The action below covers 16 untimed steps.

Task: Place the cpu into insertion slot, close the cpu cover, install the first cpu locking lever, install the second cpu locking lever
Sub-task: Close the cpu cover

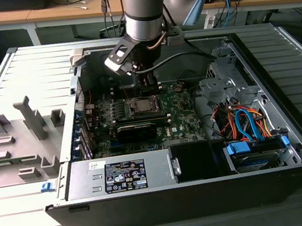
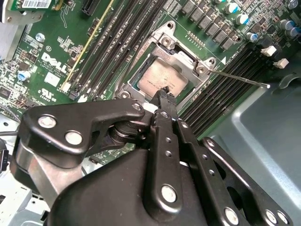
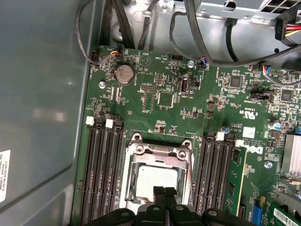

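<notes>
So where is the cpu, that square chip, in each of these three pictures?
Exterior view: the cpu lies mid-motherboard, beneath the gripper.
Second wrist view: the cpu lies inside the silver cpu cover, right at the gripper tips.
First wrist view: the cpu lies between the black memory slots, at the gripper tips.
Shared landmark: the gripper.

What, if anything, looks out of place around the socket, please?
One thin locking lever sticks out free over the memory slots beside the cpu cover, apparently unlatched; the cpu itself looks level.
</notes>
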Each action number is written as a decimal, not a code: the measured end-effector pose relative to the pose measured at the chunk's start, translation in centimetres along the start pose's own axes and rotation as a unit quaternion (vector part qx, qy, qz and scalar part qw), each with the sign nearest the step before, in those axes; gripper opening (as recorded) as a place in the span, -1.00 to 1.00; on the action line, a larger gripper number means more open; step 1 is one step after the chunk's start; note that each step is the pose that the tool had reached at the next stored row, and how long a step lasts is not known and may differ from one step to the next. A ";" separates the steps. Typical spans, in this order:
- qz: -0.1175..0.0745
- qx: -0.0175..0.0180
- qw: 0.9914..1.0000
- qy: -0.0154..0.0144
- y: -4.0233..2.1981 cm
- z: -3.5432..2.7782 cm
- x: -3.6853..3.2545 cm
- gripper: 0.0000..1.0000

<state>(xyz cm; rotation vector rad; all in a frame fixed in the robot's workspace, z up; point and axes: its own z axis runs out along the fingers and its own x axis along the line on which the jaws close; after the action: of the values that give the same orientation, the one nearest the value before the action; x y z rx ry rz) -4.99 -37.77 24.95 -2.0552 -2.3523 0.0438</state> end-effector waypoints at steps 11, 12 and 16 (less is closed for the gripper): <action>0.000 0.000 1.000 0.000 -0.31 0.01 0.04 -0.79; 0.000 0.000 1.000 0.000 -0.33 0.01 0.04 -0.79; 0.000 0.000 1.000 0.000 -0.42 0.02 0.06 -0.79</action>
<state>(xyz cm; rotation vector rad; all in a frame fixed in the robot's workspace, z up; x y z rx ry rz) -5.42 -37.77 24.94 -2.0552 -2.3523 0.0439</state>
